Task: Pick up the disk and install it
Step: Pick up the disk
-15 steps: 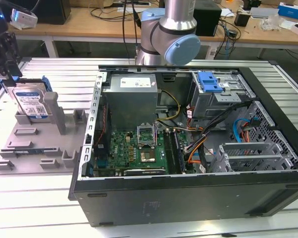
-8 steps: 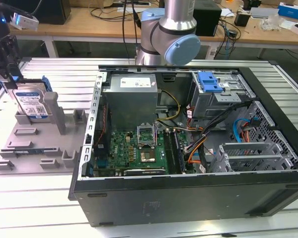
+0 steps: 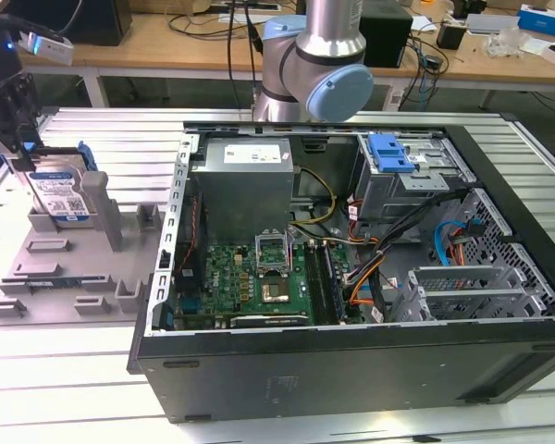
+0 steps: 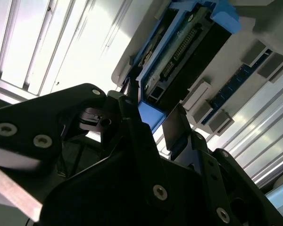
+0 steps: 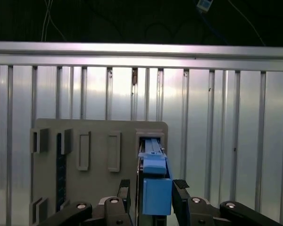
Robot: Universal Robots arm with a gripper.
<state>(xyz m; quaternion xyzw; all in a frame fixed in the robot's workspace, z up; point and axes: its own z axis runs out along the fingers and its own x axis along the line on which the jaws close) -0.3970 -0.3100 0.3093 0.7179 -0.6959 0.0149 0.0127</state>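
Far on the exterior view's left, the gripper point(image 3: 20, 148) hangs straight down over the grey fixture plate point(image 3: 46, 277), which lies on the slatted aluminium table point(image 3: 65, 370).

The disk point(image 3: 60, 192) stands on edge in a slot at the back of that plate. Its blue-and-white label faces the camera and the blue carrier frames its sides. Its lower edge is seated in the slot.

In the first wrist view the fingers point(image 5: 181, 195) flank the blue carrier, one on each side, with the disk point(image 5: 156, 186) between them. The second wrist view shows the same placement. The blue bracket is between two dark fingers point(image 4: 127, 113) that are still open, and the connector edge of the disk point(image 4: 179, 52) runs away from the tips. I read the jaws as not yet closed on the disk.

Several other pockets on the fixture plate are unoccupied.

Just beside the plate, toward the exterior view's right, is the open computer case point(image 3: 351, 370), lying on its side.
- A grey power supply box point(image 3: 245, 185) sits at the back of it.
- The green motherboard point(image 3: 250, 273) is in front of the box.
- Loose cable bundles point(image 3: 370, 268) run across the middle.
- Further right, a blue ribbed latch point(image 3: 391, 153) tops the metal drive cage point(image 3: 416, 185).

The robot arm's base joints point(image 3: 314, 65) rise behind the case. A wooden workbench point(image 3: 166, 46) runs along the back of the room.
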